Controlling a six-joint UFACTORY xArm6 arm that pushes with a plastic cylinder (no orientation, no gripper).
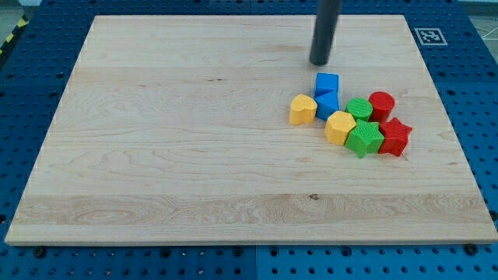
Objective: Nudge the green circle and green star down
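Note:
The green circle [359,109] sits in a tight cluster of blocks at the view's right. The green star [364,138] lies just below it, touching it. My tip [320,62] rests on the board above the cluster, a short way above the blue block [327,82] and up-left of the green circle. It touches no block.
A second blue block [327,103] sits under the first. A yellow heart-like block [303,109] lies to their left, a yellow hexagon [339,127] left of the green star. A red circle [381,103] and red star [394,136] flank the greens on the right. The wooden board [194,155] ends near them.

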